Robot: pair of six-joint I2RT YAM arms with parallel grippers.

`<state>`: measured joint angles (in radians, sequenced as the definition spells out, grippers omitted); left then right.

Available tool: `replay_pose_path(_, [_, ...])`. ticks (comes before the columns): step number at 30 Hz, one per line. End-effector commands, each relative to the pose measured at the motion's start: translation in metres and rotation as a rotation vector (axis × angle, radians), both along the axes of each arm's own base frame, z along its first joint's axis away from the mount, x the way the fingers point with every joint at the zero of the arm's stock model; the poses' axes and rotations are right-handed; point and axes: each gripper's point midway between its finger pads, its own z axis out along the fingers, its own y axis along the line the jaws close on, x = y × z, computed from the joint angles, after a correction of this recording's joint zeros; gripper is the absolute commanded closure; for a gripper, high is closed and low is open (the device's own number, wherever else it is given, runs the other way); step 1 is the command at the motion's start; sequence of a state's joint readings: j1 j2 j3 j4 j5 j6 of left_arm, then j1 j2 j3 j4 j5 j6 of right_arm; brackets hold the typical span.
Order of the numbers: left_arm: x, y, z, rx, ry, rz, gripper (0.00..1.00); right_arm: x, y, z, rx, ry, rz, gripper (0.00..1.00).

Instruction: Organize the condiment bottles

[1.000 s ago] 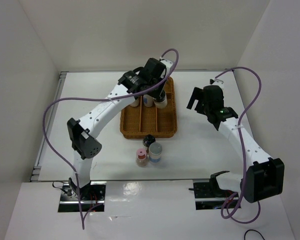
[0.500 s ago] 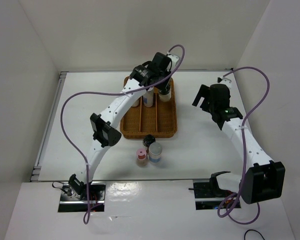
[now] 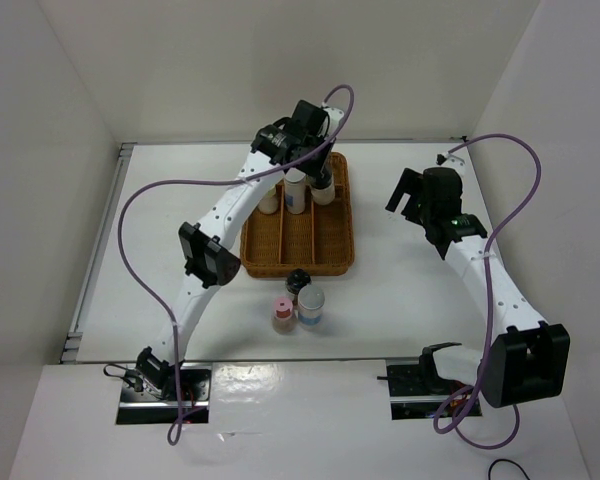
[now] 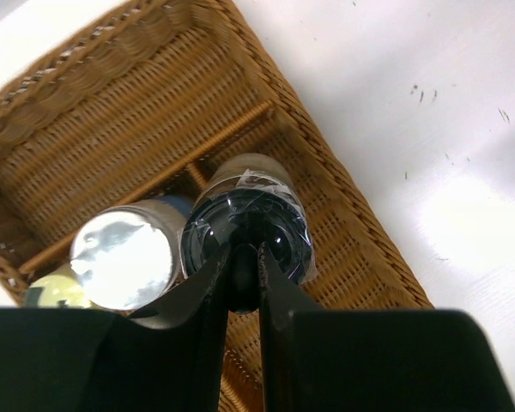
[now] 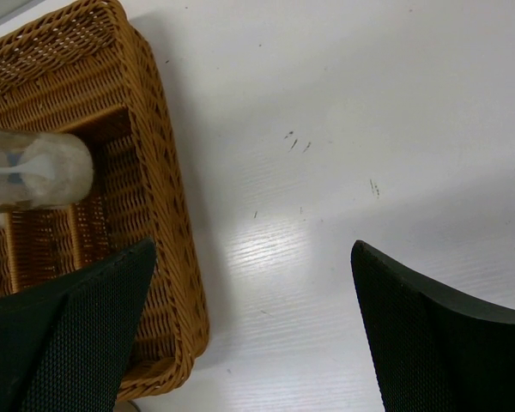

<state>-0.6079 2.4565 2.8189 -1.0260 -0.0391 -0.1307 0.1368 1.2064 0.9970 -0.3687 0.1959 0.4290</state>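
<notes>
from above, the left gripper [image 3: 318, 172] hangs over the far end of the basket [image 3: 346, 255], right at the black bottle [image 3: 323, 190] in the right compartment. the white bottle [image 3: 296, 192] and the cream bottle [image 3: 270, 203] stand beside it in the other compartments. the second black bottle [image 3: 298, 281], the pink bottle [image 3: 283, 314] and the blue-label bottle [image 3: 311, 303] stand on the table, bunched just in front of the basket. the right gripper [image 3: 408, 197] hovers well off to the basket's right.

at the left wrist, the fingers [image 4: 208, 300] are drawn almost together above the black bottle's cap. the gap is far narrower than the cap, but they clamp the knob on top of it. the cap looks glossy and film-wrapped. we expect these bottles to be light, stiff, slippery and easily tipped, best straddled across the cap or upper body from above.

at the right wrist, the fingers are spread wide over bare table beside the basket rim, holding nothing.
</notes>
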Motion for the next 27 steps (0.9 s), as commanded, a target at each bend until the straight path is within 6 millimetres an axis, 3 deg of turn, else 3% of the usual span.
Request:
replay_pose_path(1, [0.003, -0.017, 0.020, -0.067, -0.057, -0.052, 0.80, 0.008, -0.001, 0.028, 0.004, -0.073, 0.000, 0.02])
replay_pose_path(6, [0.005, -0.021, 0.011, -0.068, -0.047, -0.060, 0.80, 0.006, 0.000, 0.026, 0.007, -0.064, 0.008, 0.02])
replay_pose_path(8, [0.009, -0.024, -0.004, -0.057, -0.029, -0.060, 0.80, 0.006, 0.000, 0.026, 0.007, -0.064, 0.008, 0.02])
replay_pose_path(16, [0.026, -0.018, -0.016, -0.037, -0.056, -0.012, 0.79, 0.003, 0.005, 0.020, 0.012, -0.043, 0.038, 0.02])
replay_pose_path(23, [0.030, -0.020, -0.036, -0.021, -0.031, -0.012, 0.65, 0.003, 0.008, 0.021, -0.031, -0.047, 0.106, 0.02])
replay_pose_path(27, [0.030, -0.021, -0.043, -0.020, -0.019, -0.006, 0.45, 0.002, 0.015, 0.022, -0.032, -0.042, 0.156, 0.02])
